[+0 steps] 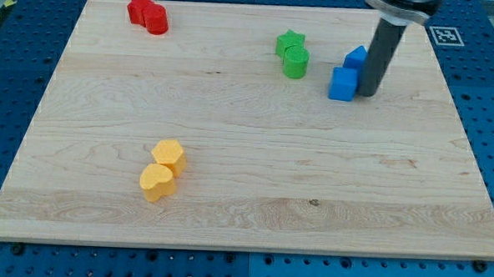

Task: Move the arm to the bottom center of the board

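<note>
My dark rod comes down from the view's top right, and my tip (368, 94) rests on the wooden board (245, 180) just right of two blue blocks. The blue cube (343, 84) sits beside my tip, touching or nearly so. A second blue block (356, 57) lies just above it, partly behind the rod. A green star block (289, 43) and a green cylinder (295, 63) stand together left of the blue pair. Two red blocks (147, 14) sit at the top left. A yellow block (169, 155) and a yellow heart block (156, 182) sit at the lower left.
The board lies on a blue perforated table (491, 91). A black-and-white marker tag (445, 34) is beyond the board's top right corner.
</note>
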